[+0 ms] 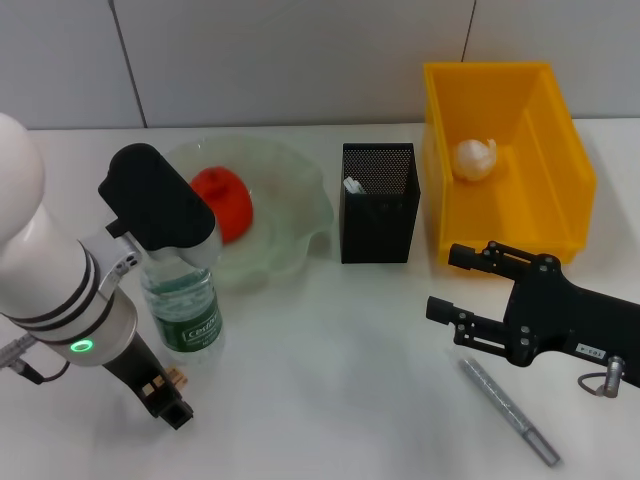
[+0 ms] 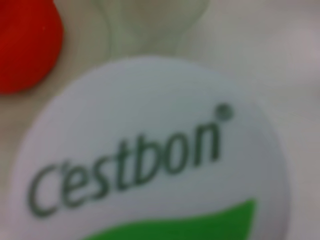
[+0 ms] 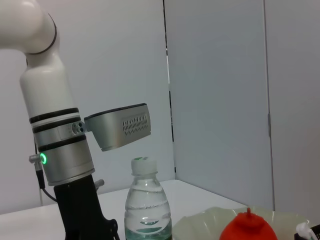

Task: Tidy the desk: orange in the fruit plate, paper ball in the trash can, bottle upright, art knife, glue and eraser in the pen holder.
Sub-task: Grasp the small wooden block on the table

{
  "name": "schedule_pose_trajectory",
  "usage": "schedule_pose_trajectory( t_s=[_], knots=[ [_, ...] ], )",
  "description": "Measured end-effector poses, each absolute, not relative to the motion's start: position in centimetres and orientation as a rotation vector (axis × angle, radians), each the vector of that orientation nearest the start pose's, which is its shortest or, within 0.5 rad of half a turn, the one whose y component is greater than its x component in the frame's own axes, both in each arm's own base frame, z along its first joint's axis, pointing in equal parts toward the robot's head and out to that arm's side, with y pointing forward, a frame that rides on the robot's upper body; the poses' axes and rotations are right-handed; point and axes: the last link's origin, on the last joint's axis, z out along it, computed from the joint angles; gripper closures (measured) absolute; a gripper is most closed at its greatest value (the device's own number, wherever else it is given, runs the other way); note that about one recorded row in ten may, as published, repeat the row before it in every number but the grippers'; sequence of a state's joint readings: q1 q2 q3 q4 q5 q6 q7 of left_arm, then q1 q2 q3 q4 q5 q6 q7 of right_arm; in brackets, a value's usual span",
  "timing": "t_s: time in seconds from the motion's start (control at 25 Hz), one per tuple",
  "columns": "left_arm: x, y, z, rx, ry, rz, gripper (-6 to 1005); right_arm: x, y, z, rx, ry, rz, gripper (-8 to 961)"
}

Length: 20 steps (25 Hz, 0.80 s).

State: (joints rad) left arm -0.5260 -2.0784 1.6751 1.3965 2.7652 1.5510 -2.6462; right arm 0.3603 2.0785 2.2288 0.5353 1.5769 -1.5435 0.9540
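**Bottle upright at lower left, both arms low over the table**

White table [image 1: 330, 380] fills the head view, with grey wall panels along the top of the frame. At lower left the left arm comes in from the frame edge, its wrist bent so the black camera housing hangs over the cap of the bottle [image 1: 182, 310], which stands upright just in front of the fruit plate [image 1: 290, 215]. The left tool [image 1: 165, 395] points down at the table beside the bottle's base; whether its fingers are spread or closed cannot be told. The orange [image 1: 225, 200] lies in the plate at upper left. At centre the black mesh pen holder [image 1: 379, 205] stands with something white inside. At upper right the yellow trash can [image 1: 560, 180] holds the paper ball [image 1: 474, 158]. At lower right the right arm reaches in from the frame edge, held low and level, and the right tool [image 1: 450, 282] is spread wide, gripping nothing. The art knife [image 1: 508, 410] lies on the table just below it.
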Motion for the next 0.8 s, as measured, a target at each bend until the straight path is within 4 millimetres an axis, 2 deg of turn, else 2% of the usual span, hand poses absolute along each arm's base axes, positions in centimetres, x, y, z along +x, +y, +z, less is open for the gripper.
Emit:
schedule_pose_trajectory(
  t_s=[0.28, 0.52, 0.8],
  knots=[
    [-20.07, 32.48, -3.07, -2.536, -0.754, 0.856, 236, 27.73, 29.05, -1.4, -2.536, 0.318, 0.923, 254],
    [-20.36, 32.63, -3.46, -2.539, -0.765, 0.881, 449, 27.75, 29.02, -1.42, -2.536, 0.32, 0.923, 254],
    [-20.26, 32.74, -3.49, -2.539, -0.761, 0.876, 453, 27.82, 28.92, -1.54, -2.536, 0.315, 0.921, 254]
  ],
)
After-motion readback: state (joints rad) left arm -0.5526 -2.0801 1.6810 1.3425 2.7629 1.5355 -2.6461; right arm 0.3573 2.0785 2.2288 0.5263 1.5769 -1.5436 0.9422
